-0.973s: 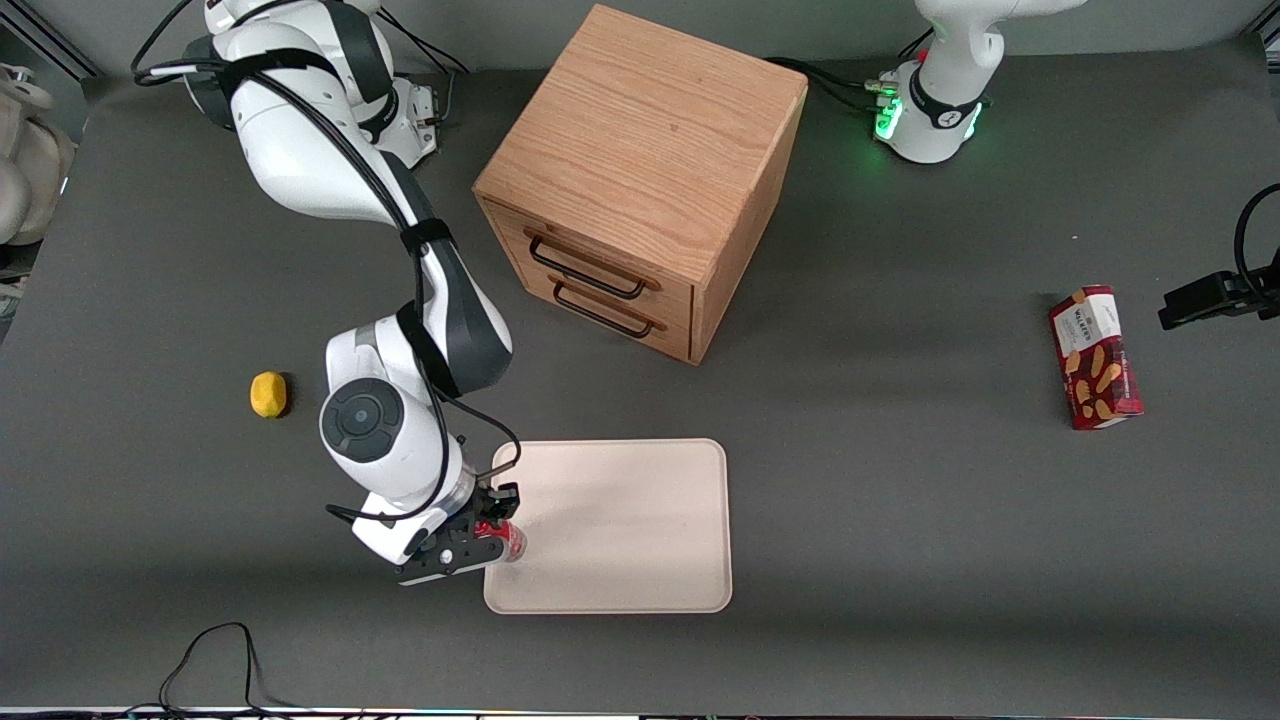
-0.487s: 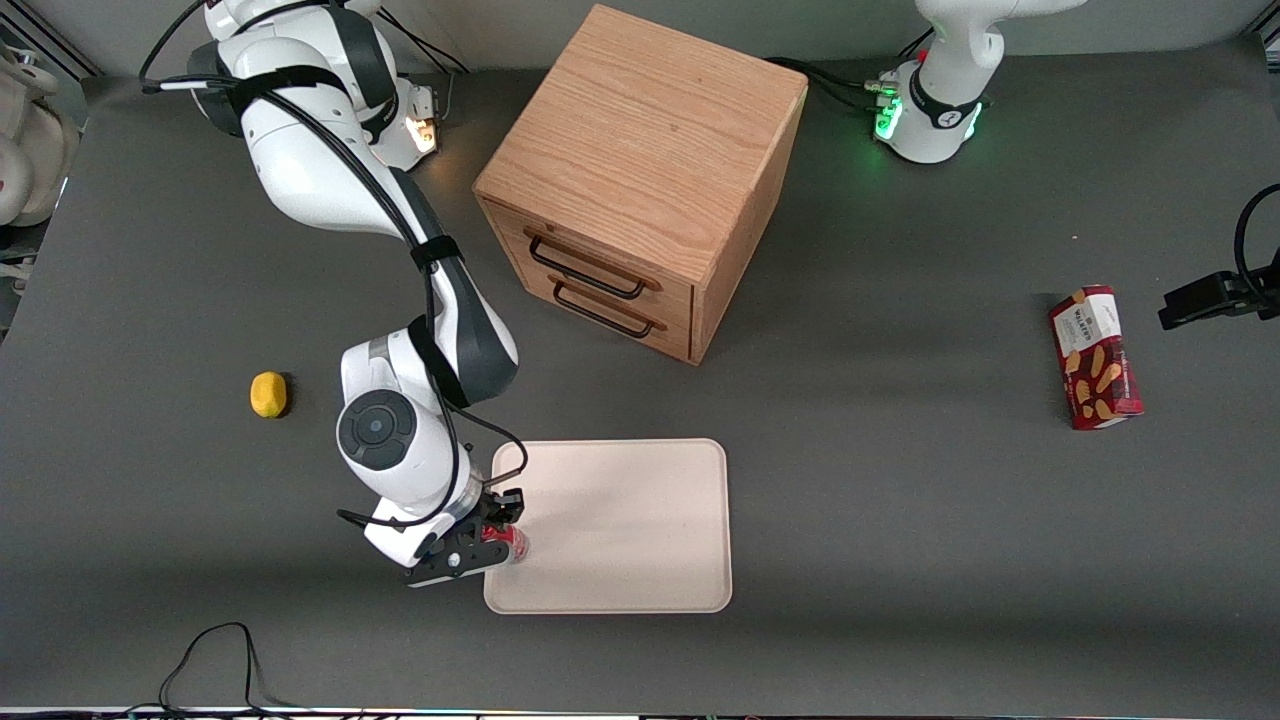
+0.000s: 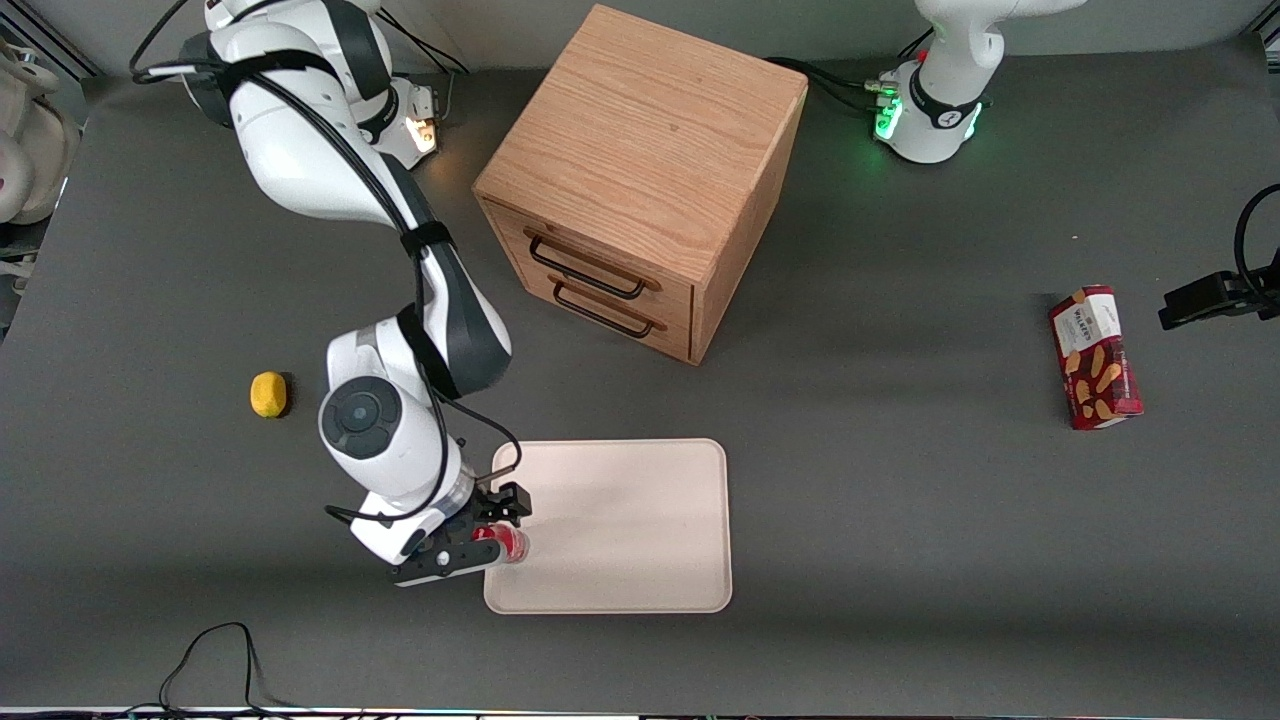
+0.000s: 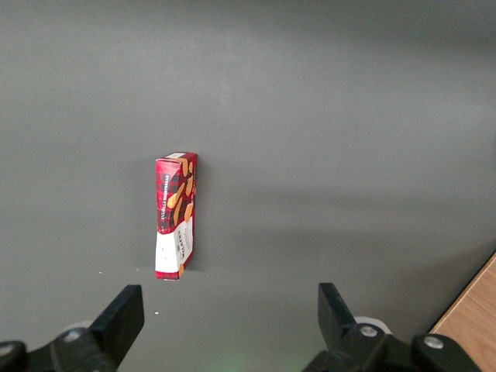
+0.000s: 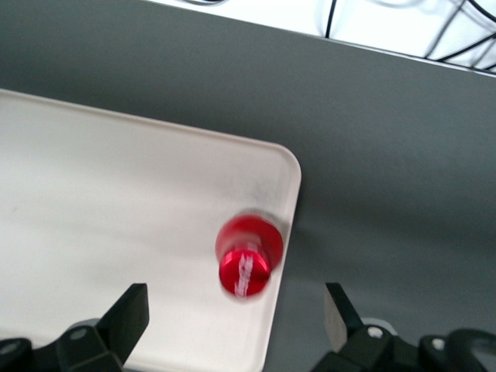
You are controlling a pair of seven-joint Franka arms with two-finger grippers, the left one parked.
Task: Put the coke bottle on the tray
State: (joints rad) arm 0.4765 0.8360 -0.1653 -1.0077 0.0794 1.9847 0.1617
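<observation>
Now the coke bottle (image 5: 249, 256) stands upright on the tray (image 5: 93, 201), untouched between the gripper (image 5: 236, 310)'s spread fingers (image 5: 128, 314).

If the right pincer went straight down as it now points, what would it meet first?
Probably the coke bottle standing on the tray near its edge; the open right pincer hangs above its cap, though depth is unclear.

This is a robotics lab, not a home. Two white arms (image 3: 400, 300) are bolted to a dark grey table (image 3: 900, 520), one base (image 3: 930, 115) glowing green, cables (image 3: 215, 660) trailing off the edge. The props look staged: a small wooden drawer box (image 3: 640, 180), a tray (image 3: 640, 540), a snack box (image 3: 1095, 357), a lemon (image 3: 268, 393).
</observation>
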